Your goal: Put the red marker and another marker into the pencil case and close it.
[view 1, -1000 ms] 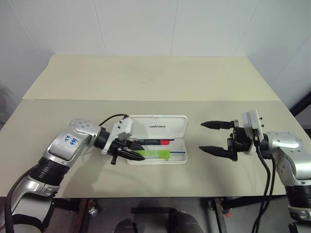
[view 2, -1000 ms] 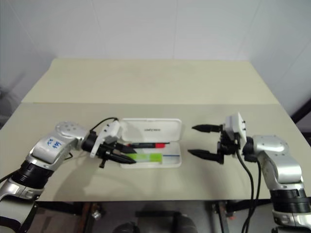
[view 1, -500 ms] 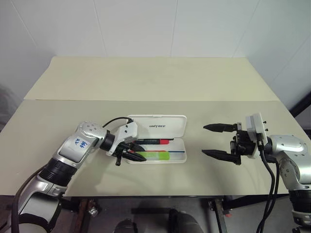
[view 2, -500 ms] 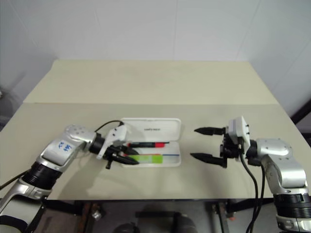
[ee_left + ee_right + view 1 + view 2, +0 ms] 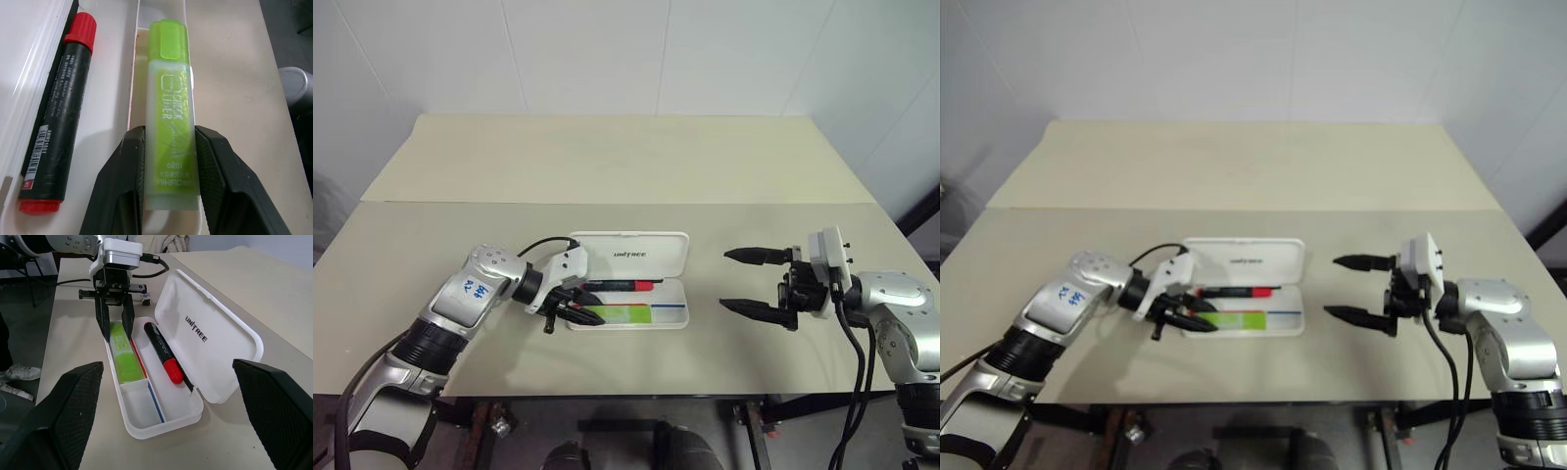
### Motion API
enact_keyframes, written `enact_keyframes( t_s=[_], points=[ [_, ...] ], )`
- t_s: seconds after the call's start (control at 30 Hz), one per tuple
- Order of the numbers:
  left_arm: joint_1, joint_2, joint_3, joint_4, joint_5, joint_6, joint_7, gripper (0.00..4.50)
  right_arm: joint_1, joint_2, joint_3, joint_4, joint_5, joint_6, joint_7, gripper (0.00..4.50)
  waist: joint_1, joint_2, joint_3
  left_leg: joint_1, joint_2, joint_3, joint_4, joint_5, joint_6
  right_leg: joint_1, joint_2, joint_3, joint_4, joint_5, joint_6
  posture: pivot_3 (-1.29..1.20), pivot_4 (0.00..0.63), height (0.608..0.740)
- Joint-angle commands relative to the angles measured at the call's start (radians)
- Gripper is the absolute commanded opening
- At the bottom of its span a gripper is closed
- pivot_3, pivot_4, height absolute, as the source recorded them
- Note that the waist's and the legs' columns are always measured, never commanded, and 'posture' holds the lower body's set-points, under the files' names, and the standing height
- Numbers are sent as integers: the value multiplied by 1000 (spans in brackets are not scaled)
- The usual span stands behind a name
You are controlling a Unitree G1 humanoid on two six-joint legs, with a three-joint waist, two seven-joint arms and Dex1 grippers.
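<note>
The white pencil case (image 5: 677,323) lies open on the table, its lid (image 5: 636,257) folded back flat. The red marker (image 5: 622,286), black with red ends, rests in the case's back compartment. Another marker, a chunky light-green one (image 5: 628,312), lies in the front compartment. My left gripper (image 5: 585,310) reaches in from the case's left end. Its two black fingers (image 5: 122,181) press on both sides of the green marker's (image 5: 168,112) rear half. My right gripper (image 5: 722,278) hovers to the right of the case, open wide and holding nothing.
The beige table (image 5: 607,166) stretches far behind the case, with a seam (image 5: 783,203) running across it. Its front edge (image 5: 636,392) is close below the case. The white wall stands behind.
Both arms shifted slightly after the earliest frames, but the camera stayed still. The green marker stays in the front compartment between the left fingers. The right gripper has since kept still.
</note>
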Motion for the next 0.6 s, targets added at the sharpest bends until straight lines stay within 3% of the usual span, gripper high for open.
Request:
enact_keyframes(
  t_s=[0.03, 0.23, 0.43, 0.6],
  points=[
    [-26, -4, 22, 3, 10, -22, -2, 2425, -13, -14, -24, -15, 6, -17, -5, 4500, 0, 0, 0, 0, 0, 0, 0, 0, 0, 0, 0, 0, 0, 0, 0, 0, 150, 740],
    [-28, -7, 23, 9, 16, -29, 1, 4320, -20, -13, -22, -13, 4, -16, -10, 4500, 0, 0, 0, 0, 0, 0, 0, 0, 0, 0, 0, 0, 0, 0, 0, 0, 150, 740],
    [2, 8, 52, -82, -20, -8, 1, 4431, -27, -9, -17, -15, 7, -12, -9, 4500, 0, 0, 0, 0, 0, 0, 0, 0, 0, 0, 0, 0, 0, 0, 0, 0, 150, 740],
    [126, 23, 190, -306, -164, 115, 48, 4431, -21, -8, -5, -26, 16, 2, 2, 4500, -4, 0, 0, 0, 0, 0, 0, 0, -1, 0, 0, 0, 3, 0, 0, 0, 150, 740]
  ],
)
